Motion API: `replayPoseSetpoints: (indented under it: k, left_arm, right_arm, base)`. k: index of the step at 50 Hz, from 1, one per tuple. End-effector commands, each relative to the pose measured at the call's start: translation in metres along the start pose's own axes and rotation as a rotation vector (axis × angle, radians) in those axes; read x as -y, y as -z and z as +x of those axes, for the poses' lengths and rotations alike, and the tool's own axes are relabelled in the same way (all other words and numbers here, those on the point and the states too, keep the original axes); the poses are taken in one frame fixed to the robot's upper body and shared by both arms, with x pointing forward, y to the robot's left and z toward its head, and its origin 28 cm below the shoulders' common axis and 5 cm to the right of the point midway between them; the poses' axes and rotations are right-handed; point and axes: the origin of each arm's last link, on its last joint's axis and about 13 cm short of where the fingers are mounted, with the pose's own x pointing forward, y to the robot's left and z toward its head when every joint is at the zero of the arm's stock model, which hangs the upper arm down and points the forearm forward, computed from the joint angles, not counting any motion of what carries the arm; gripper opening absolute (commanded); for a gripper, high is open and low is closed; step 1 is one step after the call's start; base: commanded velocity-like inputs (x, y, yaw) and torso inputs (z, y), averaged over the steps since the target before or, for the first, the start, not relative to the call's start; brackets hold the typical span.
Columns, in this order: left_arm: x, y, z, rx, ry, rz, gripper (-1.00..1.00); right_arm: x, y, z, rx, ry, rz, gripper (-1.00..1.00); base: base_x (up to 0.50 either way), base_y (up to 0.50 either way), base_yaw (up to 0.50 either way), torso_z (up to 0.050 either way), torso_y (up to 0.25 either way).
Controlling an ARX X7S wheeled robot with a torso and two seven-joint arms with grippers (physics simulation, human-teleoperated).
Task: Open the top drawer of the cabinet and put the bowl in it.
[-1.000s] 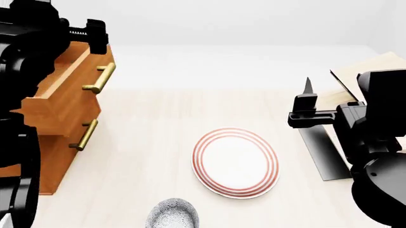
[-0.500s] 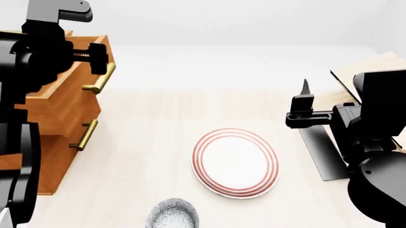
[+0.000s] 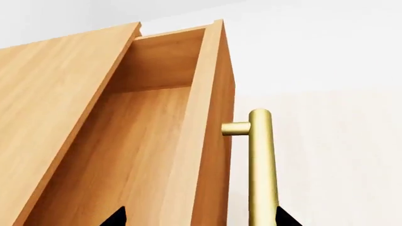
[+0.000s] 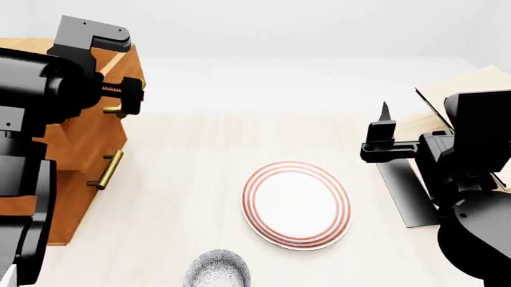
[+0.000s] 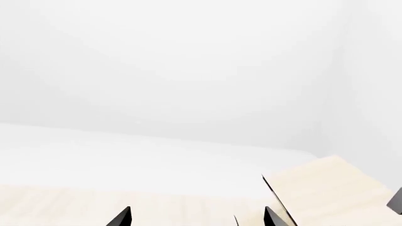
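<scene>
The left pincer (image 3: 196,217) hung just above the pulled-out top drawer (image 3: 135,146), its two black fingertips (image 3: 115,217) spread apart, one over the drawer's plain wooden inside and the other on the far side of the brass bar handle (image 3: 262,169), so that the drawer front and handle lay between them without either tip clearly touching. In the head view the same pincer (image 4: 134,94) sat at the upper corner of the cabinet (image 4: 76,173), covering most of the top handle, while the lower handle (image 4: 106,170) showed free beneath it.

The right pincer (image 4: 386,136) was held in the air at the opposite side, well apart from the cabinet, clamped on nothing; the right wrist view showed its tips (image 5: 123,219) standing apart with pale tabletop (image 5: 125,202), wall and the pale tilted rack beyond.

The bowl (image 4: 217,269) rested on the tabletop at the near edge of the head view, cut off by the frame, its speckled outside showing. Just beyond it lay the red-ringed plate (image 4: 297,204), near but apart. The pale tilted rack (image 4: 455,95) stood behind the right arm.
</scene>
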Motion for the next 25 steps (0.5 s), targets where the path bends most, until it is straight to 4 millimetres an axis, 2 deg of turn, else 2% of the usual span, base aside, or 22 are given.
replayPoseSetpoints:
  k: [1, 25]
  left_arm:
    - [0.007, 0.008, 0.007, -0.029, 0.019, 0.035, 1.00]
    - [0.032, 0.017, 0.003, -0.008, 0.113, 0.087, 1.00]
  right_arm:
    - [0.000, 0.002, 0.001, -0.005, 0.002, 0.002, 1.00]
    - [0.002, 0.003, 0.000, -0.003, 0.009, 0.004, 1.00]
  base:
    - [0.00, 0.00, 0.00, 0.000, 0.000]
    - [0.00, 0.00, 0.00, 0.000, 0.000]
